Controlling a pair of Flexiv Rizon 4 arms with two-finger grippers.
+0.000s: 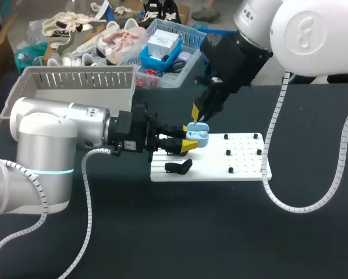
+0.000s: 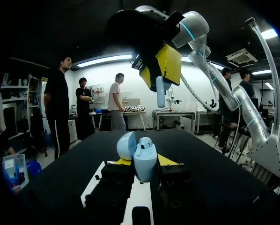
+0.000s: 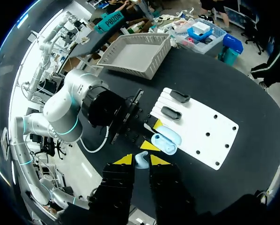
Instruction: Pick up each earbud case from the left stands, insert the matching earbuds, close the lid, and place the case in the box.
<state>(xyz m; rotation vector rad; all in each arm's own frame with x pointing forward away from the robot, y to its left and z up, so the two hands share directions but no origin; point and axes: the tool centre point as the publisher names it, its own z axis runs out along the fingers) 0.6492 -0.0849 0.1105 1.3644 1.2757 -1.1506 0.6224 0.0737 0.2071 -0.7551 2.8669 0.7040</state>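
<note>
Clearly the step in hand is the putting in of an earbud. The left end effector (image 1: 189, 138) is clamped on the light blue earbud case (image 2: 145, 163) from two sides and holds it just above the far-left corner of the white board (image 1: 244, 165), over the black worktop (image 1: 220, 232). The lid (image 2: 126, 145) of the case is open and leans away to one side, so the inside faces up.

The right end effector (image 3: 141, 160) hangs directly over the case, pointing down. Its yellow tips are pressed on a small light blue earbud (image 2: 160, 92), which hangs between them with its stem downward. In the left wrist view the earbud is apart from the case, with free space between them. Another earbud already sits inside the case.

I judge that the next move calls for a slow, straight descent of the right arm, with the stem lined up over the matching hollow, while the left arm keeps the case steady and upright. A small turn of the earbud may be needed, because the hollow accepts it in one direction only. Then the right fingers must open and lift away.

After that the lid is to be closed. The grey basket (image 1: 84, 77) waits at the far-left side, and two black stands (image 3: 171, 112) on the board carry no case.
</note>
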